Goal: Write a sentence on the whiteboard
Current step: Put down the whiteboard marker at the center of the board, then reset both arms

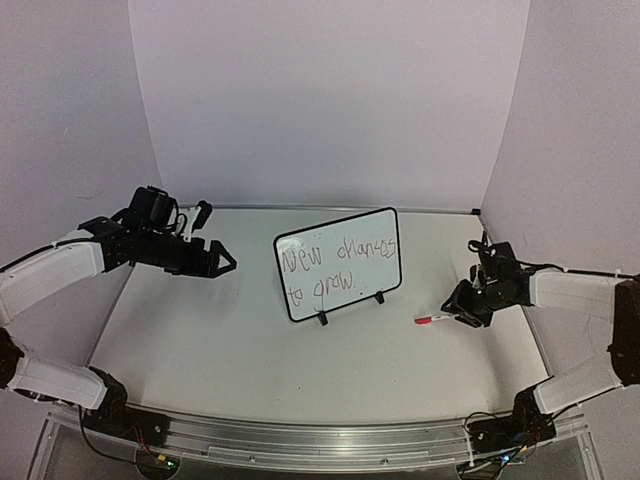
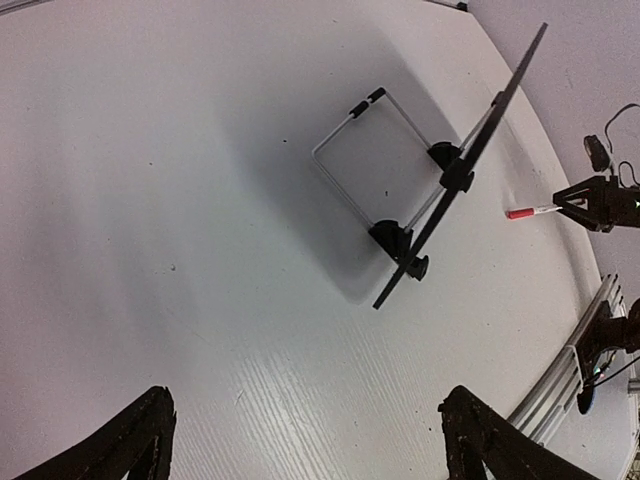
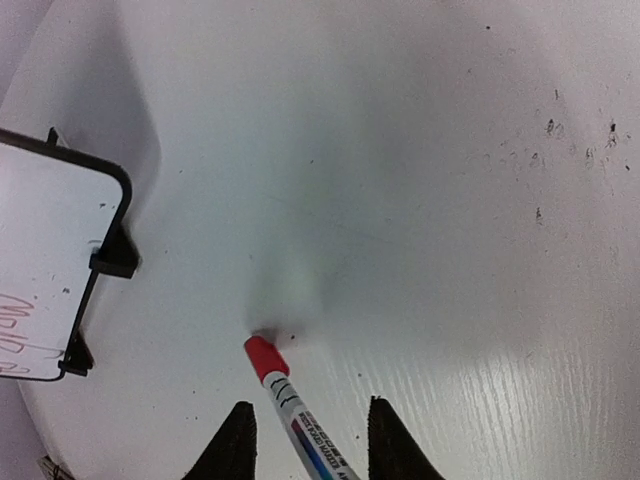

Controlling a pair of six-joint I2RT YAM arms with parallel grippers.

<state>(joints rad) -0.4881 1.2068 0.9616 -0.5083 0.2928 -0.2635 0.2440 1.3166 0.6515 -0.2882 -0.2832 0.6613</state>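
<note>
Left of the upright, black-framed whiteboard [image 1: 340, 262], which bears the thin handwritten sentence [image 1: 335, 270], the left gripper [image 1: 215, 238] hovers, spread wide and empty. Right of the board, the right gripper [image 3: 307, 405] stoops low, fingers flanking a slim red-capped marker [image 3: 290, 395]; whether they grip it is unclear.

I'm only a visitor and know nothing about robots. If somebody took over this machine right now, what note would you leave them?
Left gripper: fingers wide open, holding nothing, hovering left of the whiteboard.
Right gripper: low over the table, right of the board. The red-capped marker lies between its fingers, cap on. Whether they clamp it cannot be told.
The whiteboard stands upright mid-table on its feet.
Done: the sentence, roughly "New chances to grow.", is written in two lines.
Left: probably just releasing the marker and pulling both arms back.
</note>
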